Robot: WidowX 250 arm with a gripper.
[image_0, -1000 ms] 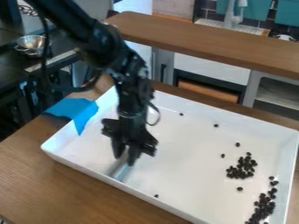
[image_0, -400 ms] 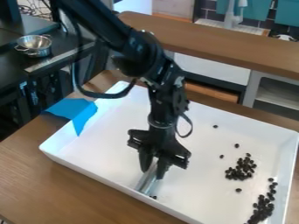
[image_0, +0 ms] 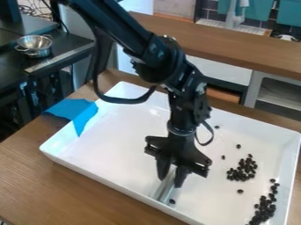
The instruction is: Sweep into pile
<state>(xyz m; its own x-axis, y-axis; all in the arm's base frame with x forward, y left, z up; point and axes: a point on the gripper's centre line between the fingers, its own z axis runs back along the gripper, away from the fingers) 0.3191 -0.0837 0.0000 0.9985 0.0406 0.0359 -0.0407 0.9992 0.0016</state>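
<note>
Inside the white tray (image_0: 100, 154) on the wooden bench (image_0: 59, 189), toward the right of the camera view: dark, bean-like pieces (image_0: 241, 170) in a loose heap, with more strung along the right wall. A few strays besides, among them one bean (image_0: 172, 201) just beside the silvery strip (image_0: 164, 189).

Probably light and hard, each bean, and quick to roll or skid on so smooth a floor. Too small and too many to pinch one by one, so better nudged low and slowly with the strip, for fear of scattering or slipping past its edge. As for the strip, likely thin, light and fairly stiff, slick enough to twist under a sideways push; best taken squarely by the upper end, lower edge left free.

Closed on that upper end, the black tool (image_0: 170, 174), one finger to either side; lower end of the strip apparently against the tray floor.
</note>
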